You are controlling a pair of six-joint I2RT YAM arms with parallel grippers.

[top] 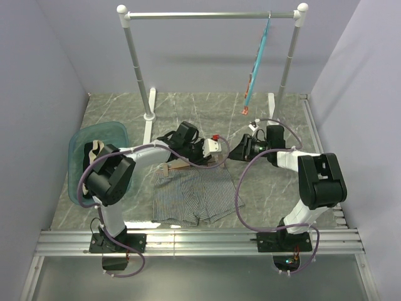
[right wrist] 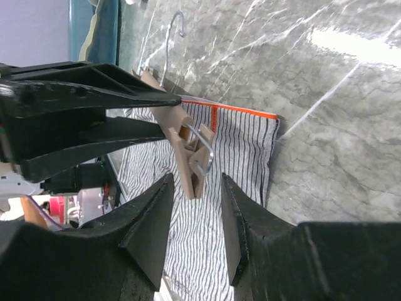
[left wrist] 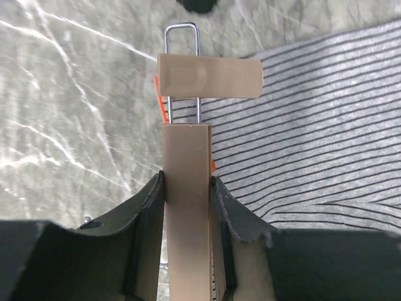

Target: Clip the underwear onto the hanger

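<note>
Grey-and-white striped underwear (top: 191,197), orange-edged waistband (right wrist: 238,111), left pincer (left wrist: 188,180) clamping light wooden hanger (left wrist: 186,238), right pincer (right wrist: 197,177) released near its clip (right wrist: 194,157)

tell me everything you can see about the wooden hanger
The hanger is a straight light-brown wooden bar with a silver hook and a wooden clip hung on a wire loop at its end. It sits at the waistband edge of the striped underwear. The left gripper is clamped on the bar just behind the clip; the right gripper stands open around the clip, not visibly touching it.
</note>
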